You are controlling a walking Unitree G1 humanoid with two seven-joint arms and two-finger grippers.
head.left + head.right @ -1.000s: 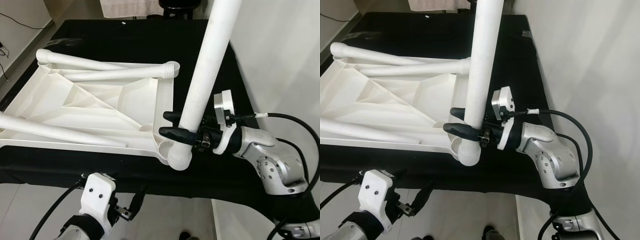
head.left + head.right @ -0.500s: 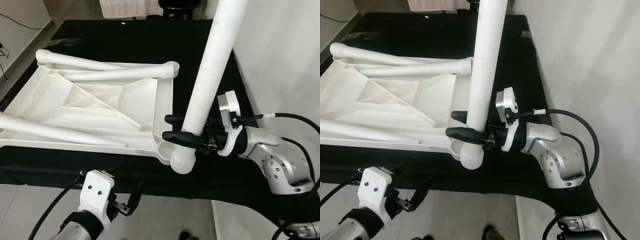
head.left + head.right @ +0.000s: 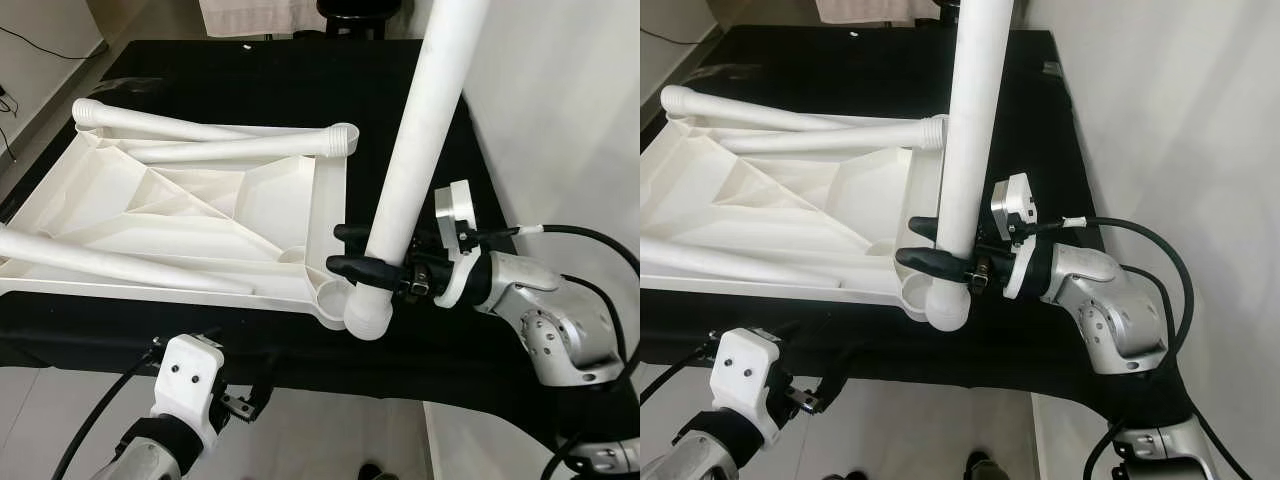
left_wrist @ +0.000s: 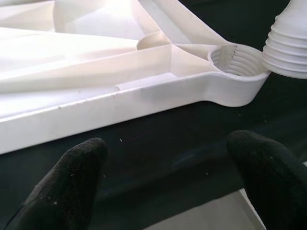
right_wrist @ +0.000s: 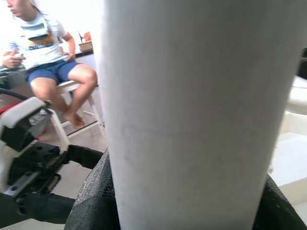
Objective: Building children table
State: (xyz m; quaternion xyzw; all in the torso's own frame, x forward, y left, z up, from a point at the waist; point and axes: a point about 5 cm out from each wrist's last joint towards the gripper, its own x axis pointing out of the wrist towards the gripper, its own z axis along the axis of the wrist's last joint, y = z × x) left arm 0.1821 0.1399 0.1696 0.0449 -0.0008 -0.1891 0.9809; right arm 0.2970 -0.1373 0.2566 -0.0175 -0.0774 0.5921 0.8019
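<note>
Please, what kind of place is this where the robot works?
Probably a room in a home. A white plastic tabletop lies upside down on a black-covered surface beside a plain wall, with tiled floor below, and a person sits on a stool.

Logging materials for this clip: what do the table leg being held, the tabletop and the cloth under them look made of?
Leg in the right tool: likely moulded plastic, white, matte, with a ridged threaded end. Tabletop: apparently the same plastic, with ribs and a threaded socket. Cloth: seemingly black fabric, dull and faintly creased.
</note>
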